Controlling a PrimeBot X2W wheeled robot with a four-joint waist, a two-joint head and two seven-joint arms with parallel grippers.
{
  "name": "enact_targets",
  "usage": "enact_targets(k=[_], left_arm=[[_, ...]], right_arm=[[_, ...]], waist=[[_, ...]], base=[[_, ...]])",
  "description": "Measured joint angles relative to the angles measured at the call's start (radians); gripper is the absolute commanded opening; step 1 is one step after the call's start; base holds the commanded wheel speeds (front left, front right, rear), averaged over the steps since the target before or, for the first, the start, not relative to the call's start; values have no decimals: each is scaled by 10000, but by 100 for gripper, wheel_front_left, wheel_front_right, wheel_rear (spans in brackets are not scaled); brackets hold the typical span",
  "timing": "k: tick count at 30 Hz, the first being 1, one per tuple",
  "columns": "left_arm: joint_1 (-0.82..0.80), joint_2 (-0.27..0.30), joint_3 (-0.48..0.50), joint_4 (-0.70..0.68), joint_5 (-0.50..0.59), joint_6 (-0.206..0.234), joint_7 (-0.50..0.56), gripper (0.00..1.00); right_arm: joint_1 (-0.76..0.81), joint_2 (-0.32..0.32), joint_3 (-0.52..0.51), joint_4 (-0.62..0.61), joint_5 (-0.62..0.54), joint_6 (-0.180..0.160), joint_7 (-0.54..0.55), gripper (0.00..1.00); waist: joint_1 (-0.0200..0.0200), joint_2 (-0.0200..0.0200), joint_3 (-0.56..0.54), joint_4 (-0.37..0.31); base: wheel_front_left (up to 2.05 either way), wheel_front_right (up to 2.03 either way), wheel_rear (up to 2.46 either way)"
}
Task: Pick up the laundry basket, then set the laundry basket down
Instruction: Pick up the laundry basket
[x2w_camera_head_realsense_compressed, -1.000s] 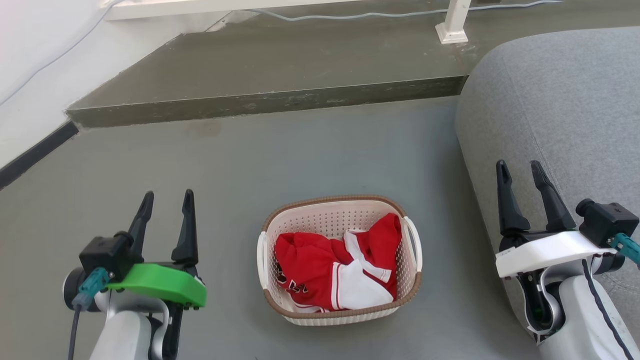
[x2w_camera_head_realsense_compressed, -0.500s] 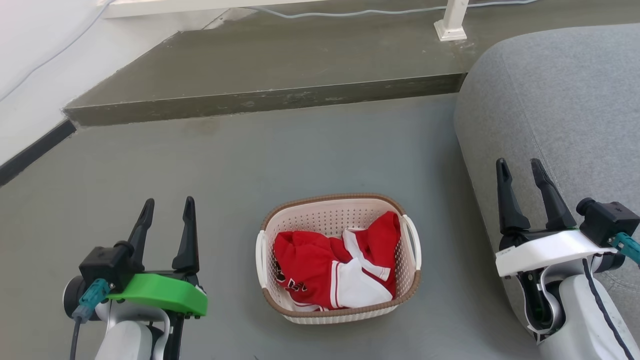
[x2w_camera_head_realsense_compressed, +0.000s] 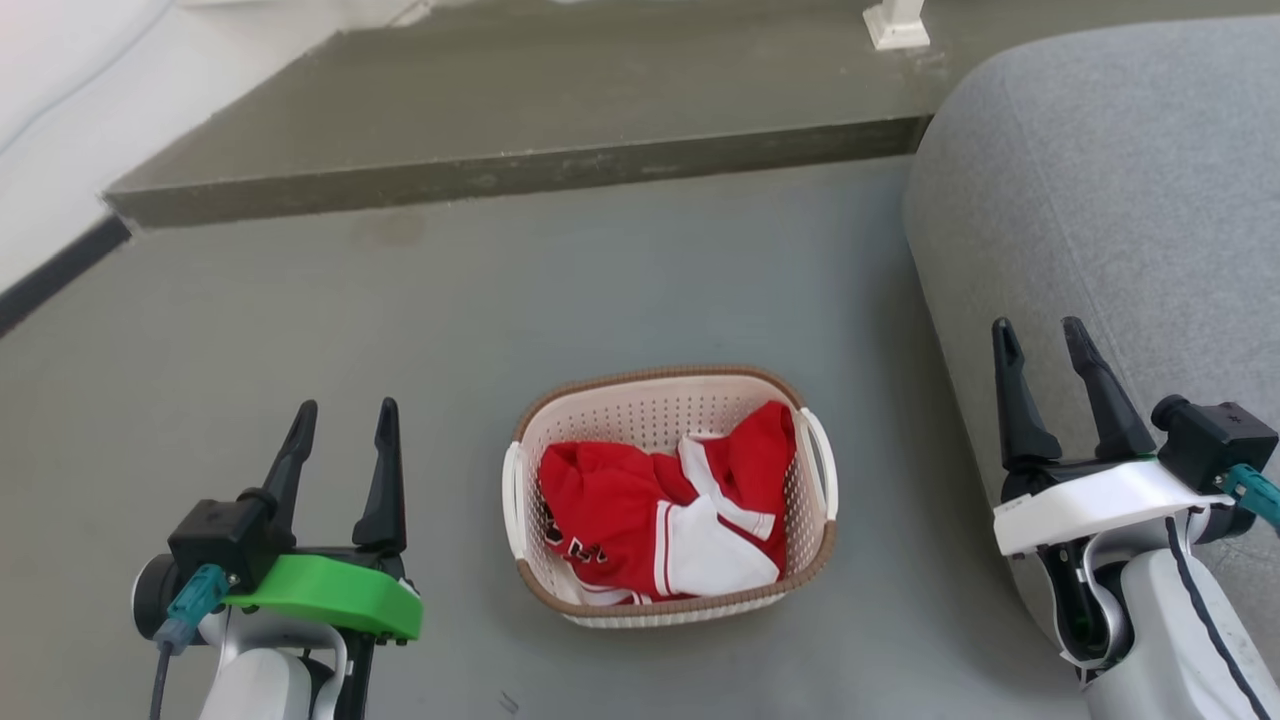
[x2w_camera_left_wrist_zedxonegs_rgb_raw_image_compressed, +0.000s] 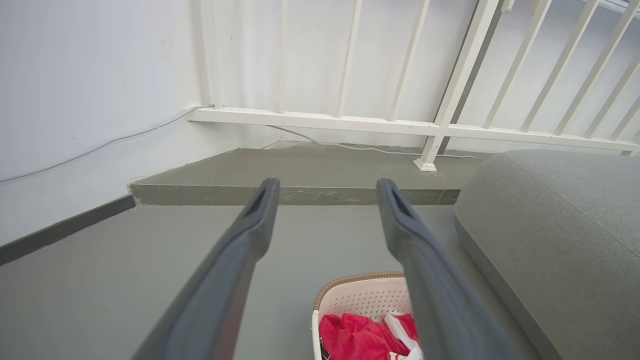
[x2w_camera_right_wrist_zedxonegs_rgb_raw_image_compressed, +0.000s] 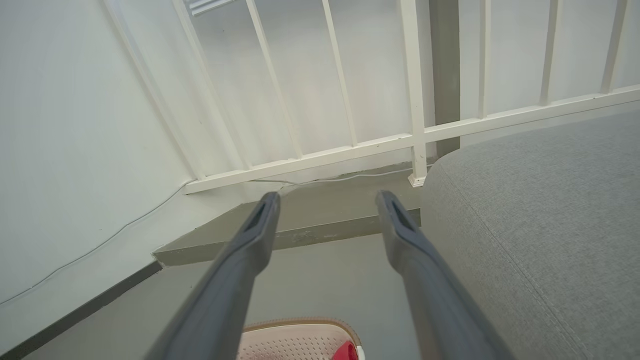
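My left gripper (x2w_camera_head_realsense_compressed: 346, 406) hangs at the left, jaws apart and holding nothing. Between the arms I see the small cream-white perforated plastic laundry basket (x2w_camera_head_realsense_compressed: 640, 420), brown-rimmed, standing on the grey floor (x2w_camera_head_realsense_compressed: 300, 300) with red-and-white clothing (x2w_camera_head_realsense_compressed: 620, 510) inside. My right gripper (x2w_camera_head_realsense_compressed: 1036, 326), jaws apart, hangs before a grey fabric sofa (x2w_camera_head_realsense_compressed: 1100, 200).

A: The cream perforated plastic laundry basket (x2w_camera_head_realsense_compressed: 640, 425) looks matt, and its brown rim looks woven.
B: There's a soft red-and-white cloth garment (x2w_camera_head_realsense_compressed: 600, 500) inside. Smooth grey floor (x2w_camera_head_realsense_compressed: 600, 290), coarse grey fabric cushion (x2w_camera_head_realsense_compressed: 1100, 200).
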Motion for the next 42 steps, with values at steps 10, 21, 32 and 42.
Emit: enact_targets(k=[10, 21, 32, 42], left_arm=[[-140, -13, -259, 205, 0, -58, 0, 100], [-1527, -44, -675, 1150, -4, -176, 105, 100], [-3041, -98, -1035, 2669, -4, -267, 731, 100], [-4438, -150, -1227, 3787, -33, -280, 1020, 100]], right_arm=[[-58, -144, -42, 401, -35, 0, 0, 100], [-1286, -456, -226, 1327, -71, 2, 2, 100], [-2689, -531, 146, 2458, -71, 2, 284, 100], [-3741, -585, 107, 3674, 104, 4, 560, 100]], waist=[[0, 0, 856, -56], [1, 0, 2270, -78], [1, 0, 3661, 79], [2, 0, 4751, 257]], base=[[0, 0, 0], [0, 0, 0], [0, 0, 0], [0, 0, 0]])
